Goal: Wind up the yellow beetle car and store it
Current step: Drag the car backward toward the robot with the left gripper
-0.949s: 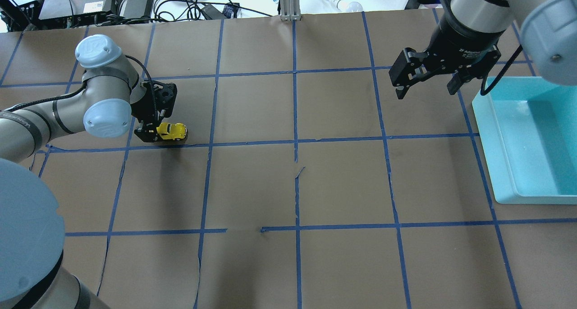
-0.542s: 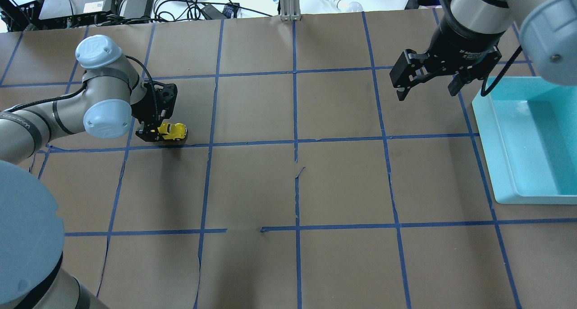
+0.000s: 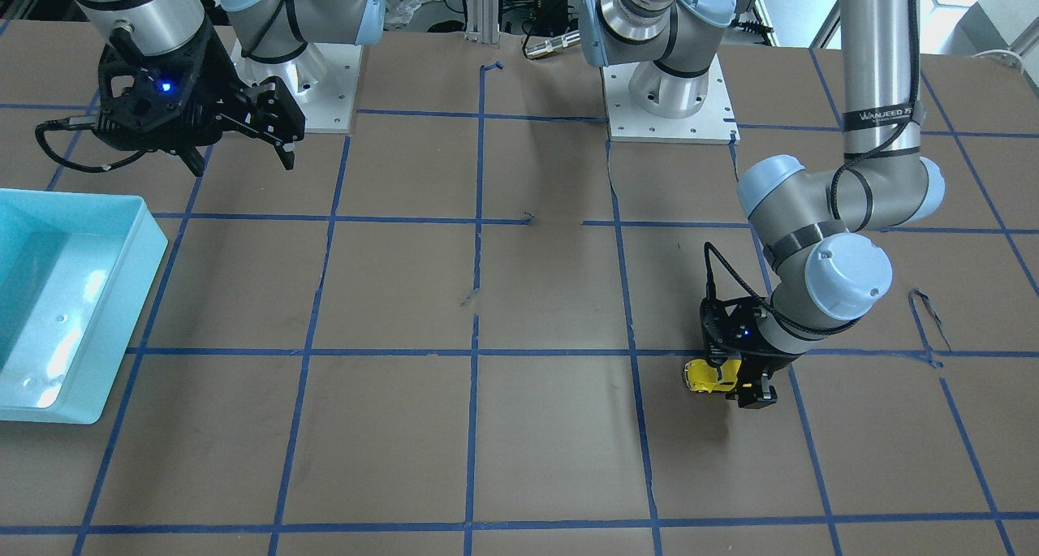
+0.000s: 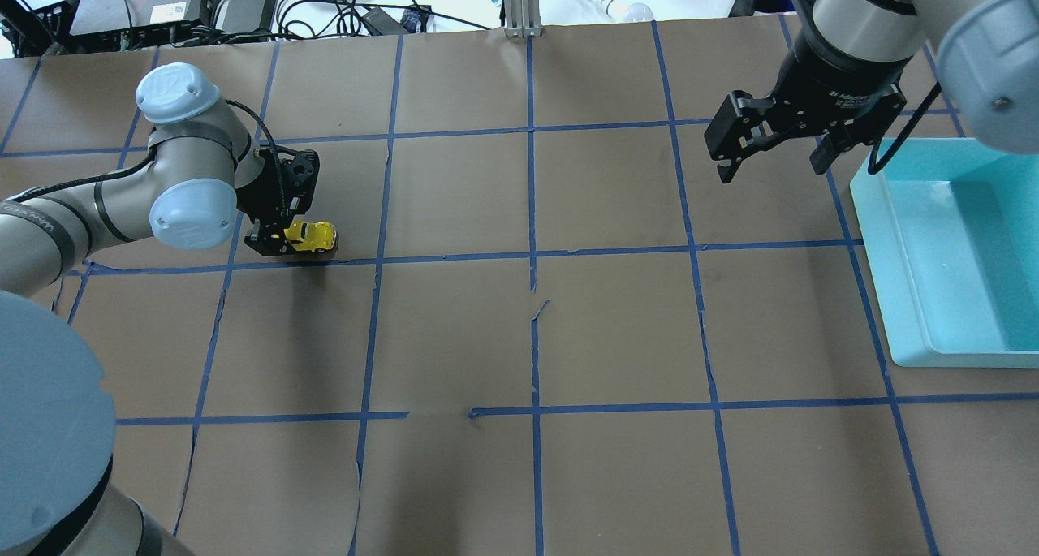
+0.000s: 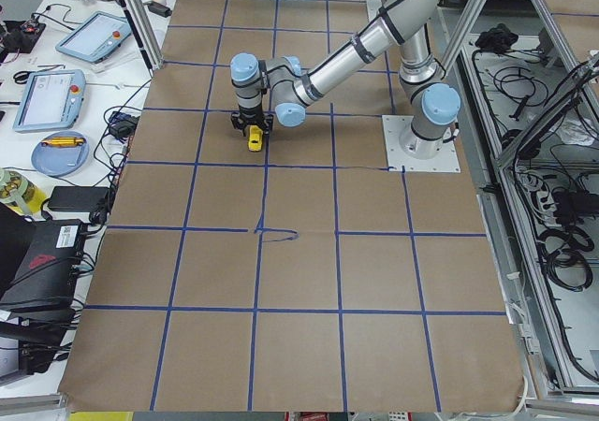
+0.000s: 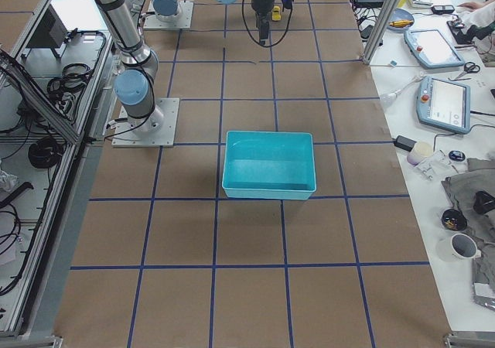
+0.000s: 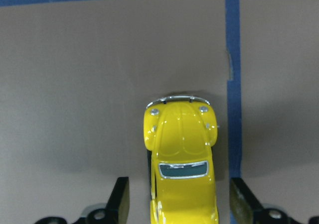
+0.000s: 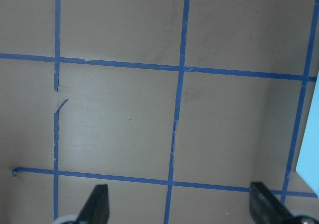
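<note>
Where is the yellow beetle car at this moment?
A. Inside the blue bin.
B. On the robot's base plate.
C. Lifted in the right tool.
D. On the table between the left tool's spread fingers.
D: the left wrist view shows the yellow beetle car on the table, with a gap between it and both fingers of the left tool.

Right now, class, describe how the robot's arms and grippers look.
Both arms are silver tubes with pale blue joint caps. The left arm bears WANJEED lettering. The left gripper and right gripper are black, two-fingered, each fed by a black cable.
</note>
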Controlling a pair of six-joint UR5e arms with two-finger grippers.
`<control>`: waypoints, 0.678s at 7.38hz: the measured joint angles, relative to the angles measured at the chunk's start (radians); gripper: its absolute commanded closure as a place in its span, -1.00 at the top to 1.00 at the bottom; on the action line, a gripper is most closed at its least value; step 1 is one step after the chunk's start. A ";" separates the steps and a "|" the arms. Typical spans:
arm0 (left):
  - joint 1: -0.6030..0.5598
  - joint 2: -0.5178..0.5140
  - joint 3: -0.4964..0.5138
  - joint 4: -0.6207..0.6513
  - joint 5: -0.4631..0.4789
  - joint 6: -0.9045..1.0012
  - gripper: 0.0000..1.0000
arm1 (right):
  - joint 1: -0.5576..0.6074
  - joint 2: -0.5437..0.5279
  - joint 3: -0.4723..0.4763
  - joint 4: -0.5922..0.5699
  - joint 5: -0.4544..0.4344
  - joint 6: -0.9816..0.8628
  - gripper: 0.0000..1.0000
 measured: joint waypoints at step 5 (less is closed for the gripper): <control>0.000 0.007 0.000 -0.002 0.003 0.004 -0.99 | 0.001 -0.001 0.007 -0.001 -0.002 -0.001 1.00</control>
